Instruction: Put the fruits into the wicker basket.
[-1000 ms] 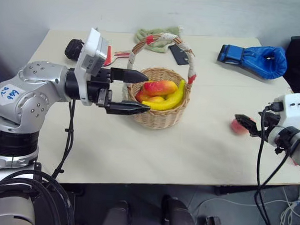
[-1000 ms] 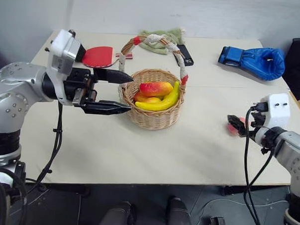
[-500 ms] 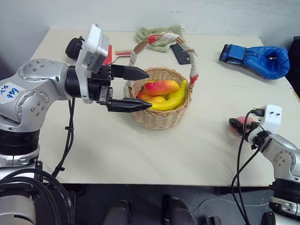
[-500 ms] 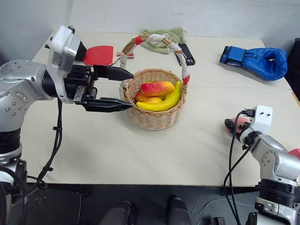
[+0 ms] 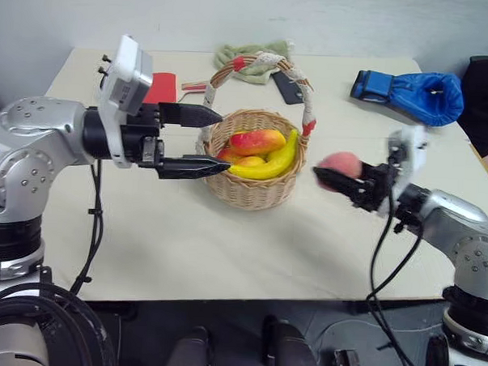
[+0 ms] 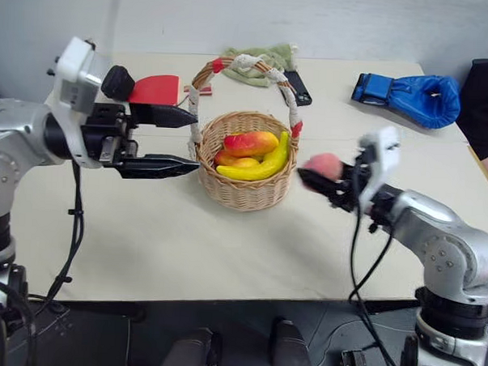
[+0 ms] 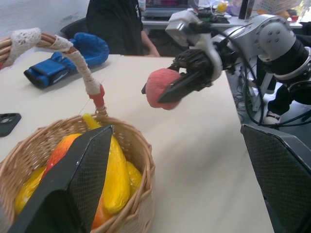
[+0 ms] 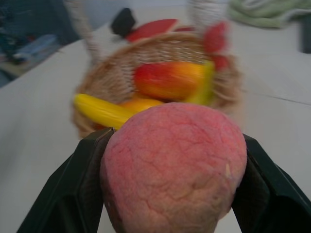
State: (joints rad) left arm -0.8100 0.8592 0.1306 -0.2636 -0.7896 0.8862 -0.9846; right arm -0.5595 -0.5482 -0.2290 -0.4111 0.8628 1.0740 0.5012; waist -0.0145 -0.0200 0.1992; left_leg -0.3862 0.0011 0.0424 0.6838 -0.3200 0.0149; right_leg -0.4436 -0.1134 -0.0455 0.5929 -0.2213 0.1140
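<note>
Left eye view, far left: my left gripper (image 5: 204, 141) hangs level at the near-left rim of the wicker basket (image 5: 254, 193), both black fingers spread wide with nothing between them.
Left fingers: the upper one (image 5: 190, 113) reaches toward the handle's left foot, the lower one (image 5: 192, 168) lies against the basket's left wall; whether either touches the wicker I cannot tell.
Behind my left arm: a red paddle (image 5: 161, 88) lies flat on the table (image 5: 225, 255).
Basket: it stands upright near the table's middle, its tall arched handle (image 5: 265, 64) wrapped in white cloth and red tape.
Fruits inside: the red-and-yellow mango (image 5: 259, 141) on top, the banana (image 5: 271, 162) curved along the right side, a small orange one (image 5: 251, 161) tucked between them.
Back of table: a green cloth (image 5: 245, 53) and a black phone (image 5: 291, 86) lie behind the handle.
Right of basket: the pink peach (image 5: 337, 168) is in the air, just beside the basket's right rim.
Right gripper (image 5: 345, 183): my two fingers are clamped on the peach's sides, pointing level at the basket.
Far right: a blue boxing glove (image 5: 410, 94) rests at the table's back corner.
</note>
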